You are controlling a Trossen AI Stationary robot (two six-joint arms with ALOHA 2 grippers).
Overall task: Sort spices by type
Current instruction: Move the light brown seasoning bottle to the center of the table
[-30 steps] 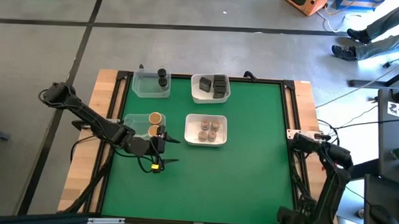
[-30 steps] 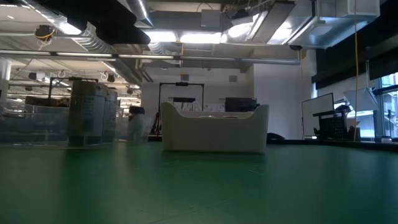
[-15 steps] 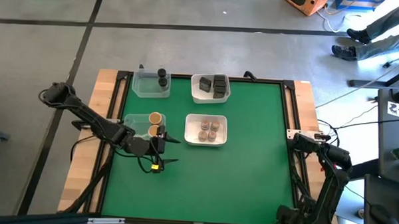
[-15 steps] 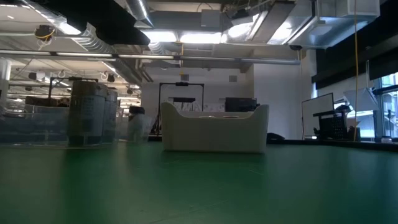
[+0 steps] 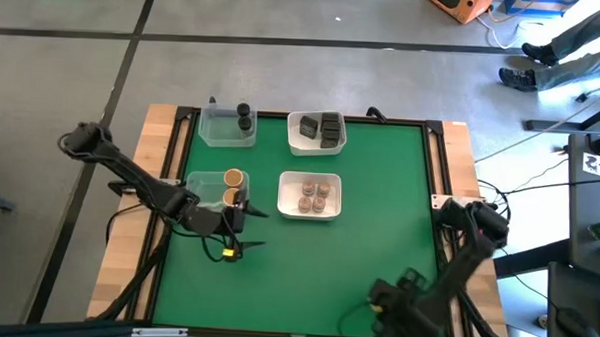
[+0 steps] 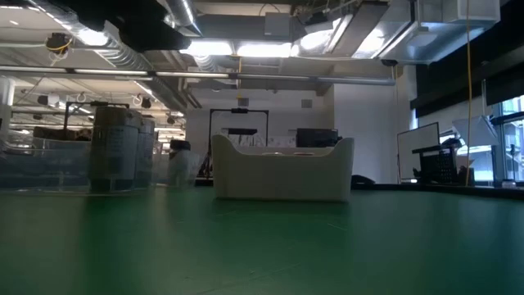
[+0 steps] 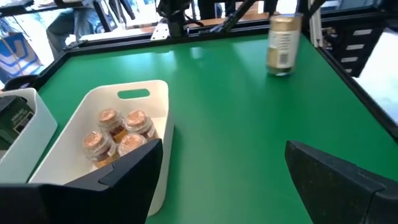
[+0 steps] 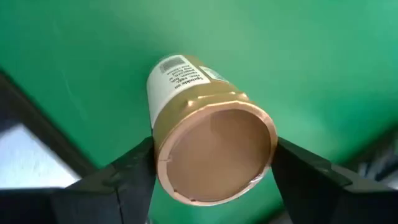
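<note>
Looks like a robotics lab in an open-plan office space: bare ducts and pipes (image 6: 123, 61) run under the ceiling, monitors (image 6: 315, 138) sit on far desks, cables (image 5: 540, 177) trail over grey concrete floor (image 5: 283, 68) right of the table.

Overhead cam: even, bright, soft shadows under my arms. Low cam dim & murky, ceiling lights (image 6: 246, 49) glaring, near table (image 6: 262, 254) out of focus. Wrist cams: my dark jaws blurred up close, window glare far off.
</note>
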